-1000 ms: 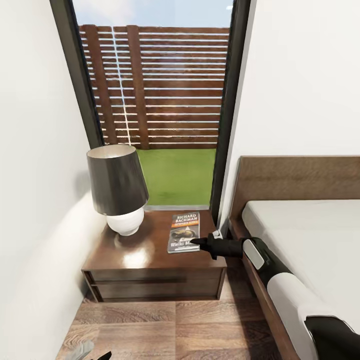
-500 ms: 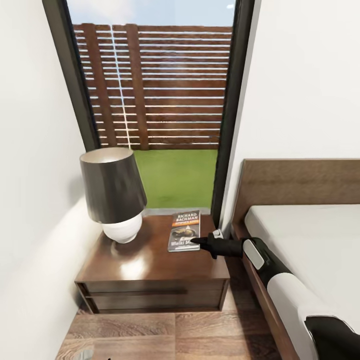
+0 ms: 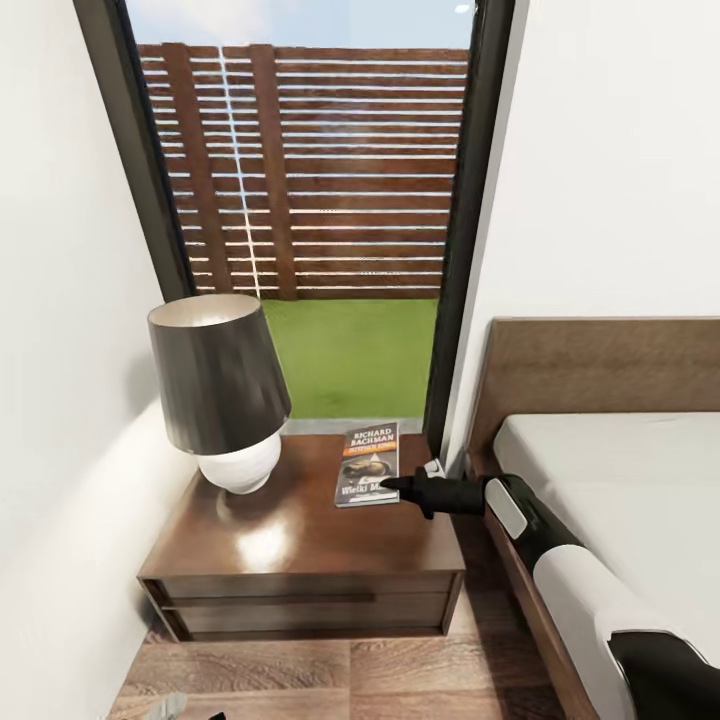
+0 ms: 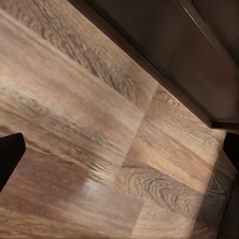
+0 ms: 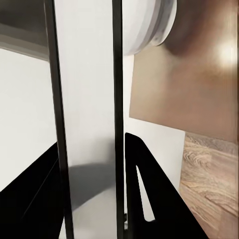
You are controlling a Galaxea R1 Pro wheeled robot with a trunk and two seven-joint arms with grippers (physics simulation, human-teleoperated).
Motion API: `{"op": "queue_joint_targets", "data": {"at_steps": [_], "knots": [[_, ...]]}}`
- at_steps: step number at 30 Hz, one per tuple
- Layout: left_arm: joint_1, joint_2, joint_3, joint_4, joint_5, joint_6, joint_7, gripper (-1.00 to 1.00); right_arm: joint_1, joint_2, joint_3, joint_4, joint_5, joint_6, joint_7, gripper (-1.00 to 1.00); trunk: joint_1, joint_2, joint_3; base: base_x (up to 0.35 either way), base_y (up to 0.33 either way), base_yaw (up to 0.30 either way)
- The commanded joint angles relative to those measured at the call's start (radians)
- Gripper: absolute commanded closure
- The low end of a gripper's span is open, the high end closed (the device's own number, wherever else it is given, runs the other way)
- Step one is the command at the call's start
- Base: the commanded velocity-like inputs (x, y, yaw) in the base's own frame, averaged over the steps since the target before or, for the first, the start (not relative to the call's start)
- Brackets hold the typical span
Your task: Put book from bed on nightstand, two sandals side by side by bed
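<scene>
Dark-covered book (image 3: 369, 464) held in right gripper above nightstand (image 3: 300, 525); long axis toward window (image 3: 310, 170).

We can read "RICHARD BACHMAN" in white capitals across the top of the book's (image 3: 368, 465) dark cover, where the right gripper holds it above the nightstand (image 3: 290, 540) to the right of the lamp (image 3: 218, 390). Below it an orange band carries lettering too small for us to make out. Near the cover's lower edge we read "Wielki M", the rest hidden behind the right gripper (image 3: 392, 485).
</scene>
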Motion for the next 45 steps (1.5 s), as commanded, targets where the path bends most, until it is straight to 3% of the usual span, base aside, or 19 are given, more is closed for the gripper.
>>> {"op": "queue_joint_targets", "data": {"at_steps": [1, 20, 42, 45], "knots": [[0.000, 0.001, -0.001, -0.001, 0.007, 0.003, 0.001, -1.00, -0.001, -0.001, 0.002, 0.000, -0.003, 0.003, 0.003, 1.00, 0.004, -0.008, -0.004, 0.008, 0.000, 0.000], [0.000, 0.002, -0.007, -0.006, 0.015, 0.005, 0.002, -1.00, -0.001, -0.001, 0.002, 0.000, 0.000, 0.004, 0.003, 1.00, 0.077, -0.141, -0.064, 0.001, 0.000, 0.000], [0.000, 0.002, -0.008, -0.006, 0.015, 0.006, 0.002, -1.00, -0.001, -0.001, 0.002, 0.000, 0.000, 0.004, 0.003, 1.00, 0.087, -0.146, -0.149, 0.000, 0.000, 0.000], [0.000, 0.002, -0.008, -0.005, 0.015, 0.006, 0.002, -1.00, -0.001, -0.002, 0.002, 0.000, 0.000, 0.004, 0.003, 1.00, 0.087, -0.146, -0.149, 0.000, 0.000, 0.000]]}}
